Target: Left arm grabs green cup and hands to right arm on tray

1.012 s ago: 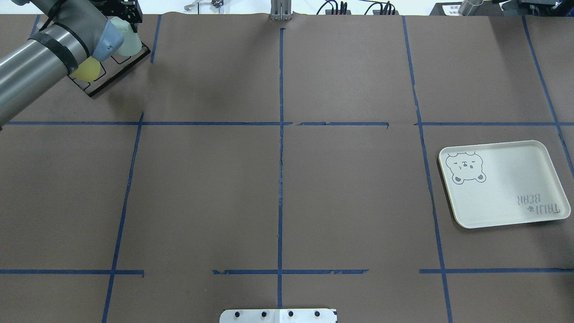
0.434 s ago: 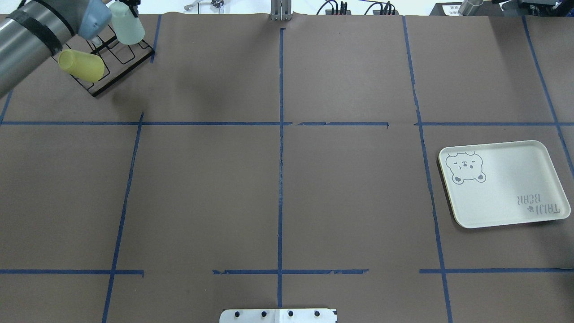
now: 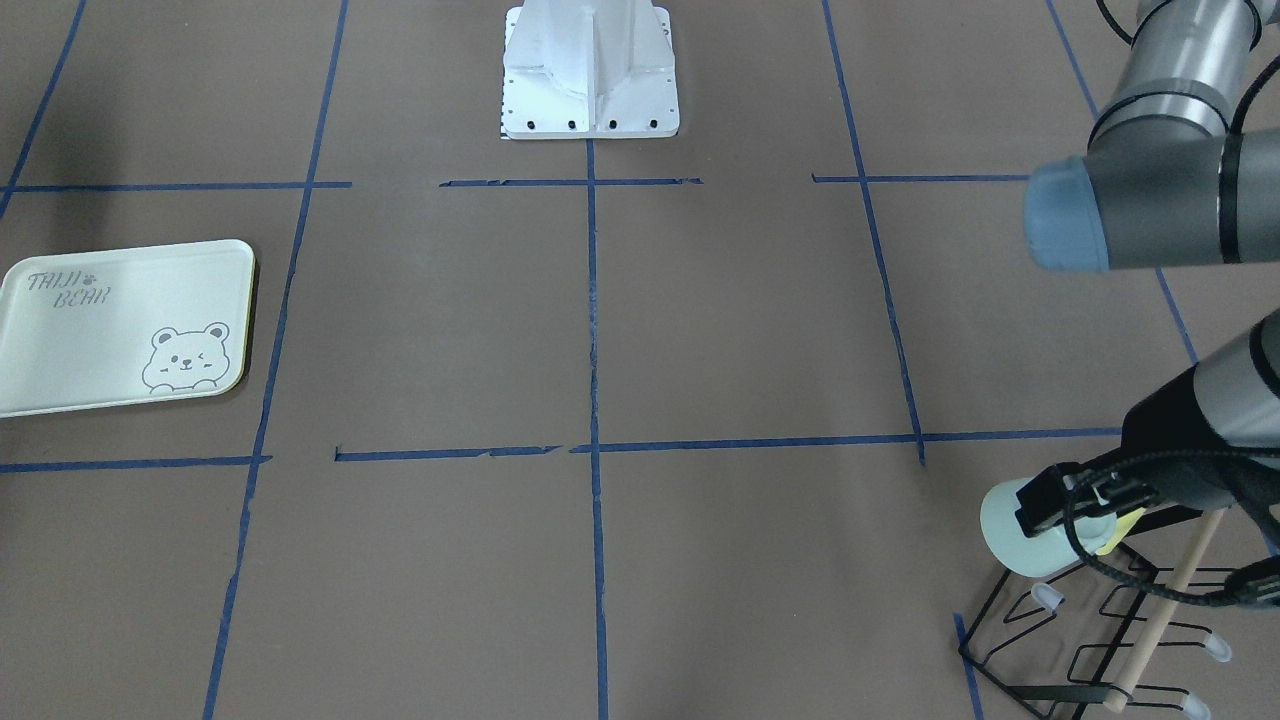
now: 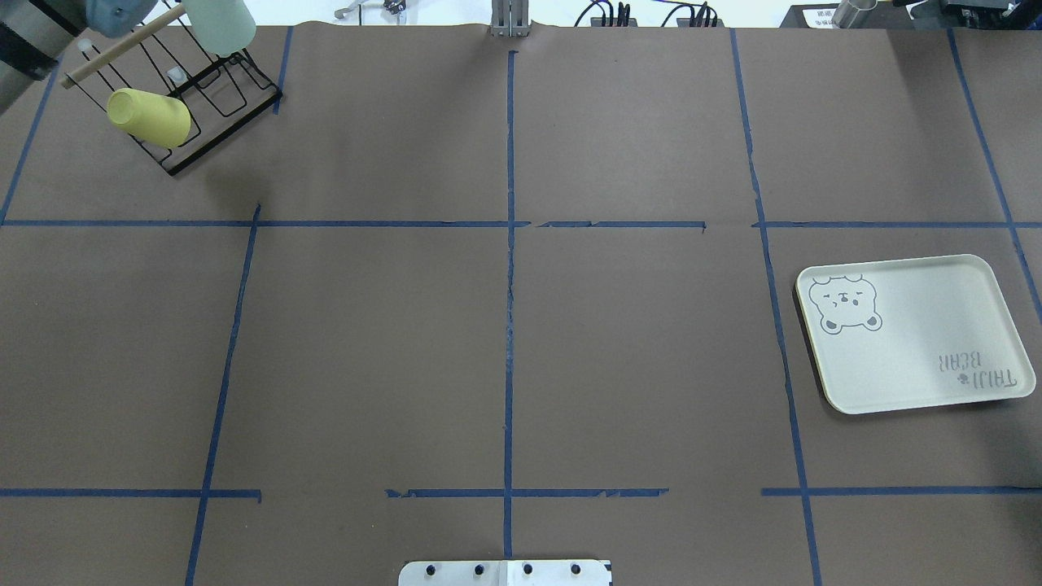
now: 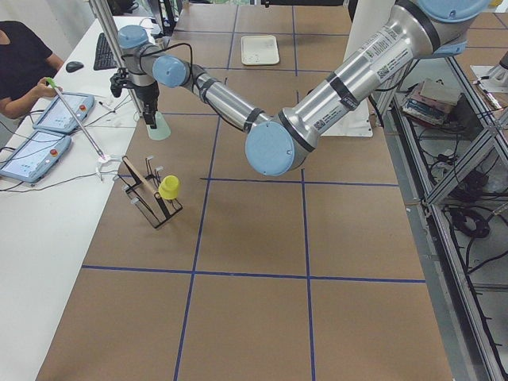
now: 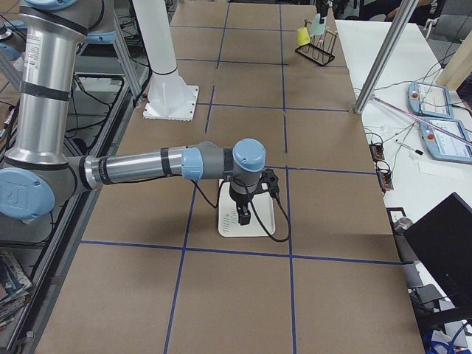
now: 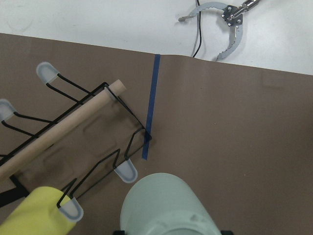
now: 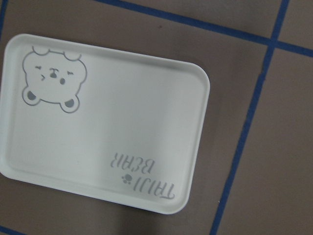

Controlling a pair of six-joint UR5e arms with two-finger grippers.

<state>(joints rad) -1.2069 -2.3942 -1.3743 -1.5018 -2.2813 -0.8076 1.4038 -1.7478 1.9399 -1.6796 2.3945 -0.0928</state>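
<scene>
One second ago, in the overhead view, your left arm [image 4: 114, 10] lay across the black wire rack [image 4: 236, 81] and hid most of it. Now the arm has pulled back into the top left corner, and the rack and its wooden rod [image 4: 122, 50] lie uncovered. The green cup [image 4: 221, 26] has gone with it, from over the rack to the picture's top edge, which cuts off part of it; you cannot see the claw there. The yellow cup [image 4: 151, 118] sits on the rack where it was 0.4 s ago, and the tray [image 4: 920, 325] on the right has not shifted.

Front-facing view: the left gripper [image 3: 1050, 505] is closed around the green cup, which hangs clear above the rack. Its dark fingers are hard to separate from the cable, and only a sliver of yellow shows behind them.

Left side view: you see the cup held in the air beyond the rack, well apart from the yellow one.

Right side view: the right gripper [image 6: 244, 214] hangs over the tray, too small for you to tell how its claw stands.

Left wrist view: the green cup fills the bottom edge and is cut off by it, with the rack's capped prongs just beside it.

Right wrist view: you get the whole tray, bear and lettering, but no fingers
</scene>
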